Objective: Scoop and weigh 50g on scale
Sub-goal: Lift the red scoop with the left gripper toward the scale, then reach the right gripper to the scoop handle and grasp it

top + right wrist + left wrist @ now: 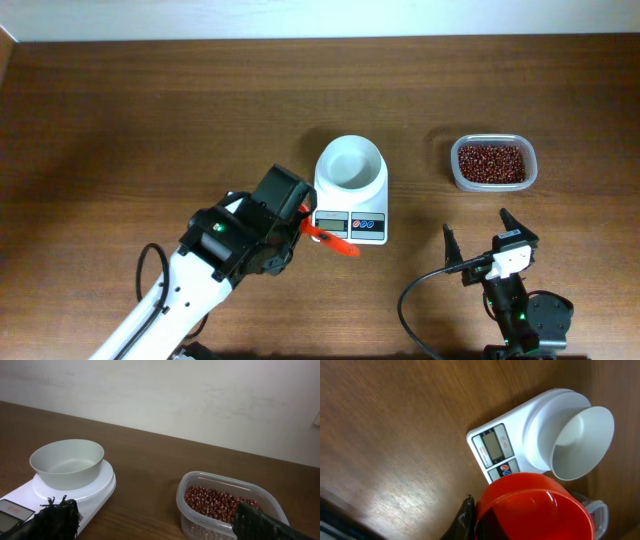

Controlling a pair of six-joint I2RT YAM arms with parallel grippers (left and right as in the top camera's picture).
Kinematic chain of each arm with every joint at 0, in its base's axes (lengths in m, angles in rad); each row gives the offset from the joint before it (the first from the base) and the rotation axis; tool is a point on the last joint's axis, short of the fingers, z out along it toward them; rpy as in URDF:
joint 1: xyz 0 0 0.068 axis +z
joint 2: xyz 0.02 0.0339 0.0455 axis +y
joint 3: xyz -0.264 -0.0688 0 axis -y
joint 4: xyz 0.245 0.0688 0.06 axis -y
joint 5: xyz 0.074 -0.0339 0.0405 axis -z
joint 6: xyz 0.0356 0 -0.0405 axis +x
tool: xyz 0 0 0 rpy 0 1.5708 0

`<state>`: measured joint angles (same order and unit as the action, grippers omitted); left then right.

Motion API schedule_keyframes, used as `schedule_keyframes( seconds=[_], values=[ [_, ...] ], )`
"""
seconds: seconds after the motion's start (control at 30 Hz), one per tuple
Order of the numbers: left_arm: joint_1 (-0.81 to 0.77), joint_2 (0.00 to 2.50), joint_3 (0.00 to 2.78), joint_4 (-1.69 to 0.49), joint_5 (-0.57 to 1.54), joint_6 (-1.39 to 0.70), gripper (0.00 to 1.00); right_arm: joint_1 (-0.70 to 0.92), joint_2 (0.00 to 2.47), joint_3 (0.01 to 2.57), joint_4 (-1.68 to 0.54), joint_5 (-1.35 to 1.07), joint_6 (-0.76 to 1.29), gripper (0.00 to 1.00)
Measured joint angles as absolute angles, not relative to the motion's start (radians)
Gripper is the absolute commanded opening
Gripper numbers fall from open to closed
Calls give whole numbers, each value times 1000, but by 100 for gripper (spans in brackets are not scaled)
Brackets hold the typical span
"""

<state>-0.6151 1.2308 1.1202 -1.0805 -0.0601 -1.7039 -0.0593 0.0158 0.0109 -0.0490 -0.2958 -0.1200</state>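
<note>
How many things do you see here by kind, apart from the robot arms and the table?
Scale: 1
White bowl: 1
Clear tub of red beans: 1
Red scoop: 1
Total: 4

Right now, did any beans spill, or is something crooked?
No, nothing stands out. The red beans all sit inside the clear tub, and the white bowl stands upright and empty on the scale.
</note>
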Motion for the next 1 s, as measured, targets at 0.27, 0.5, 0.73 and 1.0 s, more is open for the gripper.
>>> schedule_keyframes(
  seconds=[0.27, 0.5, 0.73, 1.0],
  values=[
    [-615, 1231, 1120, -1084, -60, -1704, 0, -59, 16, 11, -49, -296, -120, 99],
    [-615, 1231, 1120, -1057, -60, -1703, 0, -59, 16, 11, -49, -296, -120, 99],
    [-615, 1231, 1120, -1058, -108, -1704, 0, -59, 16, 11, -49, -296, -120, 99],
    [-615, 1240, 1120, -1028, -185, -1752, 0, -60, 16, 11, -52, -859, 1072, 99]
  ],
)
